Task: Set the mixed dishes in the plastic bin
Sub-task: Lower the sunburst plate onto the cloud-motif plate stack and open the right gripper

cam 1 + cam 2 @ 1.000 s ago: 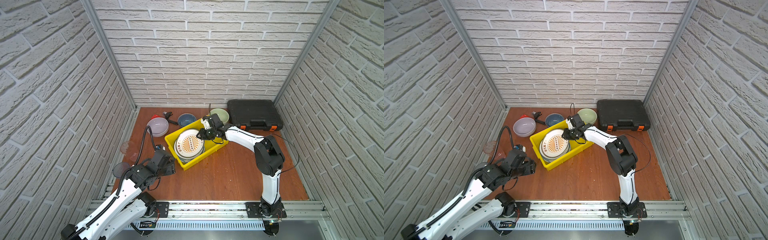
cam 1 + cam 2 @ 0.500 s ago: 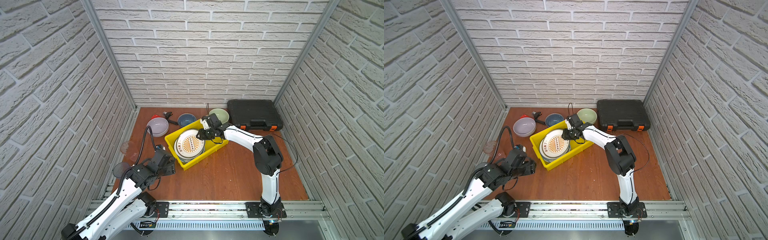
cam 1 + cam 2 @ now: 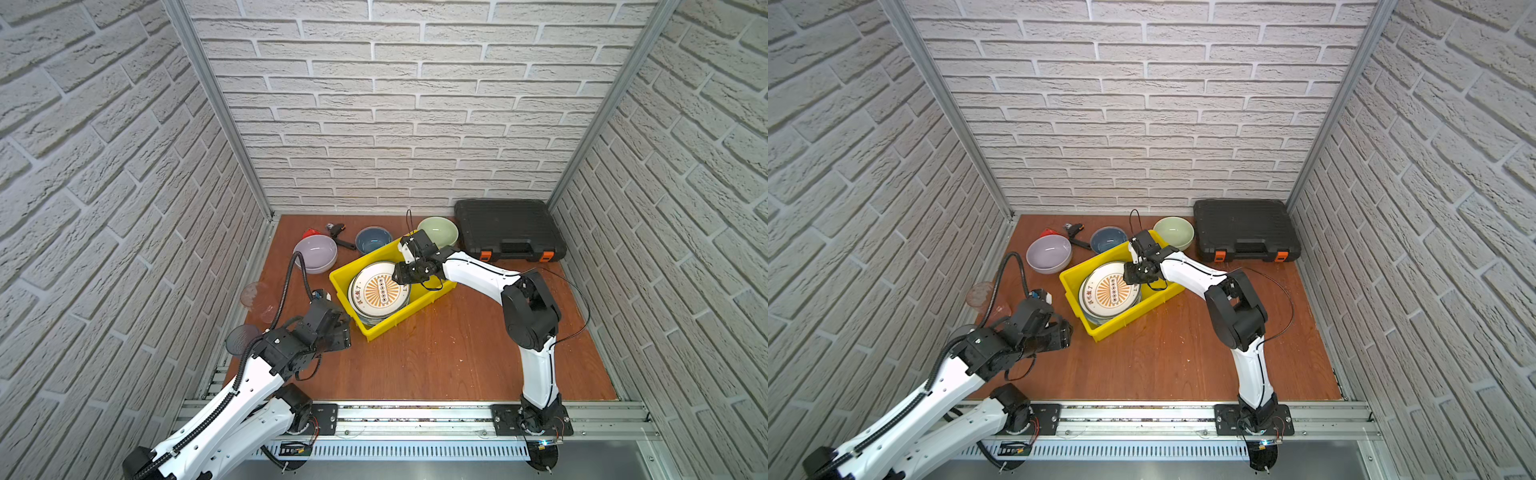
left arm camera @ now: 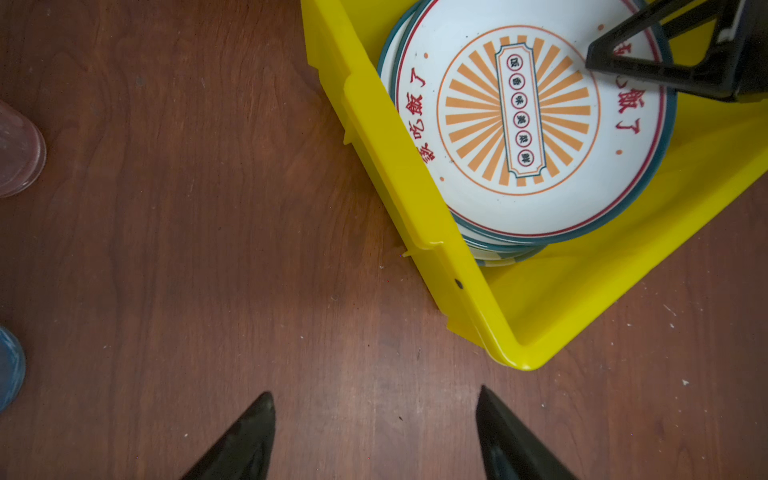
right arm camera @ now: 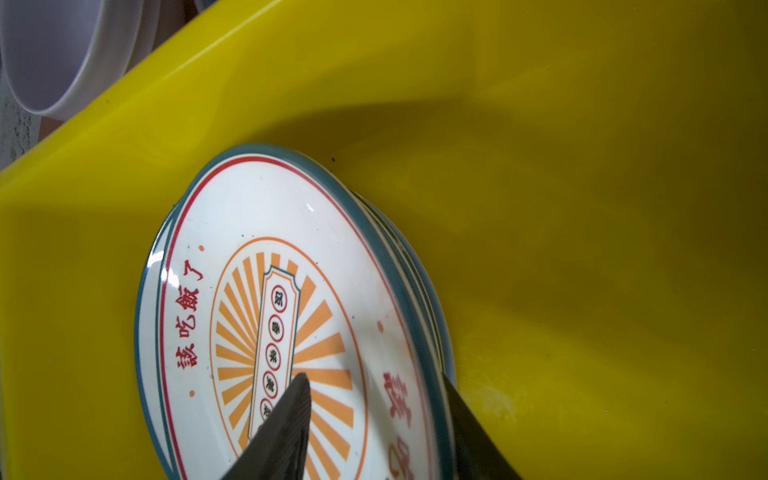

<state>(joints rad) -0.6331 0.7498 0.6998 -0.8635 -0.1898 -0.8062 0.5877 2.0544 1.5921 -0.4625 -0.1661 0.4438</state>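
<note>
The yellow plastic bin (image 3: pixel 399 323) (image 3: pixel 1077 305) (image 4: pixel 415 199) (image 5: pixel 582 208) holds a stack of plates, topped by a white printed plate (image 3: pixel 380 291) (image 3: pixel 1113 293) (image 4: pixel 532 124) (image 5: pixel 270 291). My right gripper (image 3: pixel 401 276) (image 3: pixel 1131 274) (image 5: pixel 374 377) is inside the bin, open, its fingers straddling that plate's rim. My left gripper (image 3: pixel 343 332) (image 3: pixel 1065 332) (image 4: pixel 375 391) hangs open and empty over bare table beside the bin's near corner. Outside the bin stand a lilac bowl (image 3: pixel 315 252), a dark-blue bowl (image 3: pixel 372 240), a pale-green bowl (image 3: pixel 437 231) and two tumblers (image 3: pixel 257 295) (image 3: pixel 242 338).
A black case with orange latches (image 3: pixel 509 228) lies at the back right. A red-and-black wrench (image 3: pixel 338 232) lies behind the lilac bowl. Brick walls close in the table on three sides. The tumblers stand close to my left arm by the left wall.
My right gripper's jaws have spread apart around the printed plate's rim, and the plate rests on the stack. The left arm has not moved.
</note>
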